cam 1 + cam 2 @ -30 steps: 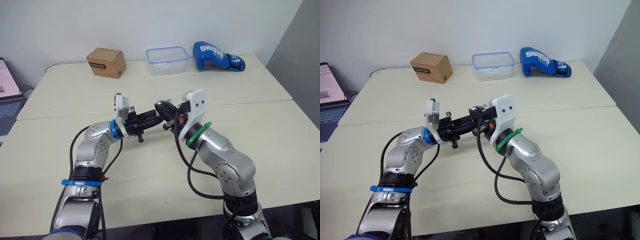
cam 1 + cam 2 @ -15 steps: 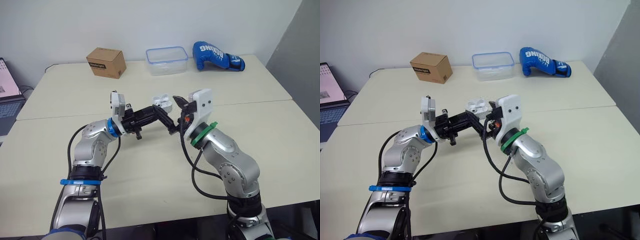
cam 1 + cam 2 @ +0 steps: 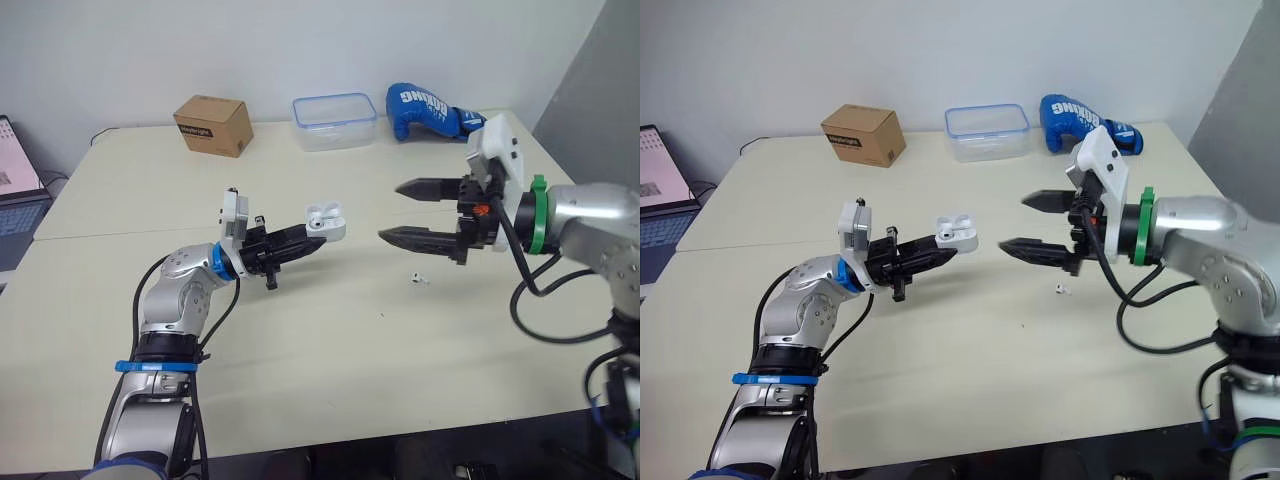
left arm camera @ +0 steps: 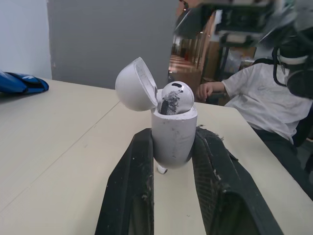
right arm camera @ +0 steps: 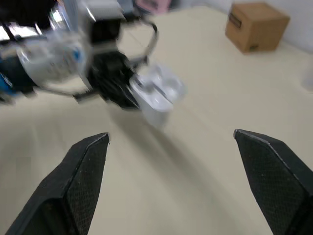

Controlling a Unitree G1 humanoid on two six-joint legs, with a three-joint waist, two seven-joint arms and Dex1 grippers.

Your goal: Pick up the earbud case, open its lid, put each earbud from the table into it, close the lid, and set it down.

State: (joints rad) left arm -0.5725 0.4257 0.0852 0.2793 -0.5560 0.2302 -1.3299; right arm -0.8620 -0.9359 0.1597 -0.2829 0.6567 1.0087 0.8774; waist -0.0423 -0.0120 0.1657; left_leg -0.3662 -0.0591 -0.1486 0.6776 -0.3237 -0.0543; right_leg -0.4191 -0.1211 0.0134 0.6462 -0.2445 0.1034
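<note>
Cream worktop (image 3: 300,350) below: my right gripper (image 3: 390,211) has swung off to mid-right, jaws wide and empty. My left gripper (image 3: 312,238) clamps the lid-open earbud case (image 3: 326,222) at centre. Next, I judge, comes the loose earbud (image 3: 418,279) right of centre.

Your right gripper (image 3: 390,211) has come off the earbud case (image 3: 325,222). A second ago its fingers were pressed in around the case over the middle of the table (image 3: 300,350). Half a second ago they stood just clear of it. Now the gripper hangs well apart from the case, out toward the table's right edge, with its two fingers spread wide and pointing back at it. With that arm drawn aside, the lid (image 4: 134,84), hidden a second ago, shows swung open, and a small earbud (image 3: 418,279) lies uncovered on the table beneath the right gripper's fingers.
</note>
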